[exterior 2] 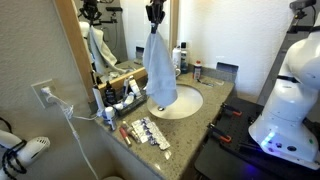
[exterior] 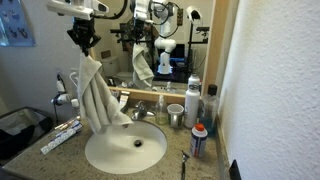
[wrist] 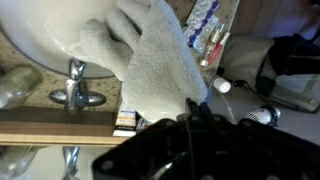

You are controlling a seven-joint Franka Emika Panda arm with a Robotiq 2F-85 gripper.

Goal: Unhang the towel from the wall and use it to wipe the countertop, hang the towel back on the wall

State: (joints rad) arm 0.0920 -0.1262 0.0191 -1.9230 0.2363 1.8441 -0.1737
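Observation:
My gripper (exterior: 84, 42) is shut on the top edge of the off-white towel (exterior: 97, 95), which hangs down over the white sink basin (exterior: 125, 150). In an exterior view the gripper (exterior 2: 155, 20) holds the towel (exterior 2: 159, 70) above the speckled countertop (exterior 2: 215, 100). In the wrist view the towel (wrist: 150, 65) hangs from my black fingers (wrist: 192, 103), with the basin (wrist: 50, 30) below it. The white wall (exterior: 270, 80) rises beside the counter.
A faucet (exterior: 135, 110) stands behind the basin, under the wood-framed mirror (exterior: 150, 50). Cups and bottles (exterior: 192, 105) crowd the counter by the wall. Blister packs (exterior 2: 150, 130) lie near the counter's end. A hair dryer (exterior 2: 25, 155) hangs on a cord.

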